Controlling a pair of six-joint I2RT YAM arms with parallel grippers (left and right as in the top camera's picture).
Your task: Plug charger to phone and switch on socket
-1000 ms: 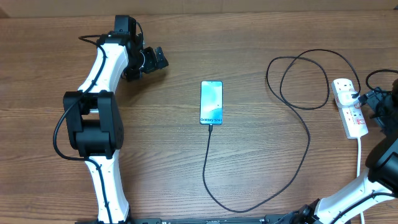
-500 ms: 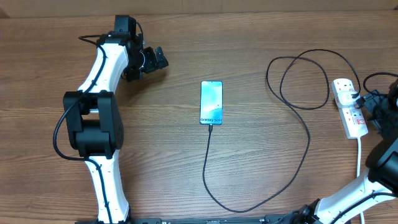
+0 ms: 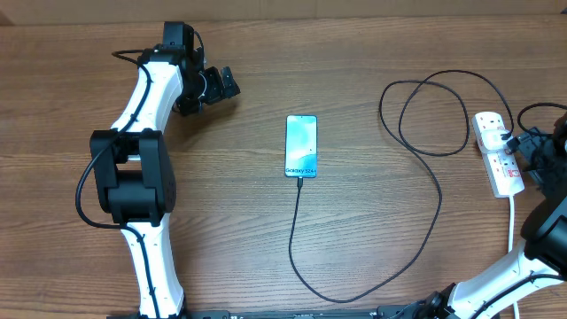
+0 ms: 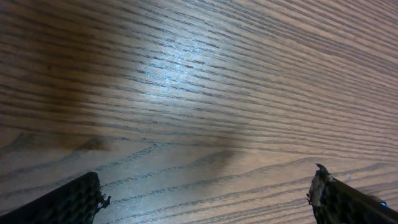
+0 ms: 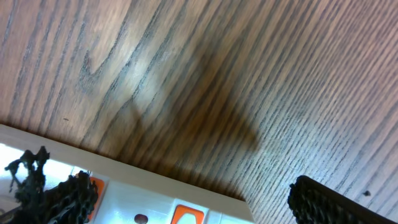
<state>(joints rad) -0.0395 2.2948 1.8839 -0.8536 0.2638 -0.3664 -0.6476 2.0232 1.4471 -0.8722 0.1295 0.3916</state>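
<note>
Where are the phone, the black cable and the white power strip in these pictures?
phone [image 3: 301,146]: overhead view, middle of its screen.
charger cable [image 3: 294,221]: overhead view, straight stretch below the phone.
power strip [image 3: 501,170]: overhead view, white body near its switches.

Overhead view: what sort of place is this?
Probably a robot test bench: a wood-grain table, a left arm and a right arm over it, and only a phone, charger and socket laid out.

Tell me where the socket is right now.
The socket lies at the far right of the overhead view, just right of the charger's loops, with the right pincer close beside it.
</note>
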